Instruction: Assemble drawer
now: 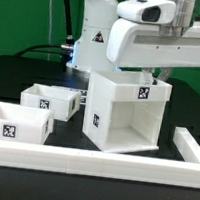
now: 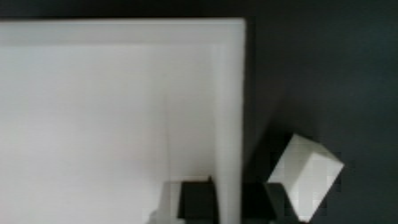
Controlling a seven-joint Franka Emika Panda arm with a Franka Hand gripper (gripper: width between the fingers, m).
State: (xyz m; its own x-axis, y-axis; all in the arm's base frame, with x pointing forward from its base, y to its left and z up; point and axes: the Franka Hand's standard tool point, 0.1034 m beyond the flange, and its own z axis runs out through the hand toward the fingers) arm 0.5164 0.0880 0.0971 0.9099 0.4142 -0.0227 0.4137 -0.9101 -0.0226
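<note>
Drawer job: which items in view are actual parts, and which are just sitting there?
Job parts:
- cube casing
- nearer tray
- farther tray

Just there:
- long low rail along the table edge

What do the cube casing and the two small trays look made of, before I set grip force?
Cube casing: looks like rigid white plastic with a matte finish; the walls are smooth and flat, with crisp edges and no grain. Front tray and rear tray: apparently the same matte white plastic, with thin walls. Tags look like printed stickers, unconfirmed.
</note>
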